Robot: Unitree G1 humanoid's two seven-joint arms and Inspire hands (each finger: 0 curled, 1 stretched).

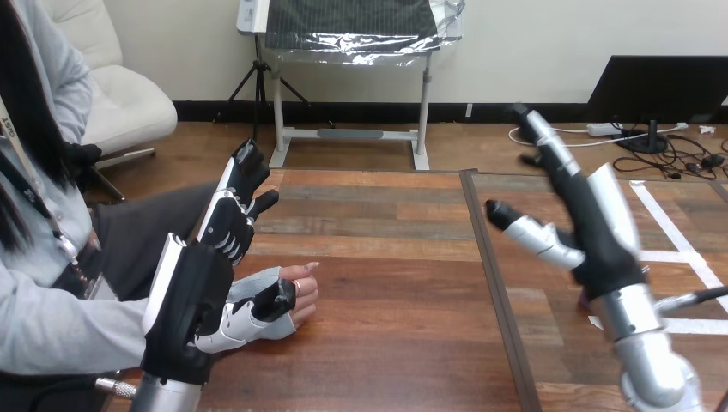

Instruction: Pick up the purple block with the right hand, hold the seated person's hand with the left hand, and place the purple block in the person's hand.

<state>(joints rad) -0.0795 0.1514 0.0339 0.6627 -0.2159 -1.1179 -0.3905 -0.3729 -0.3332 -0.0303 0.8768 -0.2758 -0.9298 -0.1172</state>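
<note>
Left hand (202, 283) fingers straight, thumb held above the person's hand (302, 294) near counter (395, 292) left edge. Right hand (599, 232) raised over right side, fingers apart, empty.

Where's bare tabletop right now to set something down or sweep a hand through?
Free: the wide middle of the wooden table, between the person's hand and the dark seam, up to the far edge. Crowded: the left side, where the left hand hovers above the person's hand. The right hand hangs above the right panel, near white tape.

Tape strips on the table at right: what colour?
White. The tape shows best in the head view.
</note>
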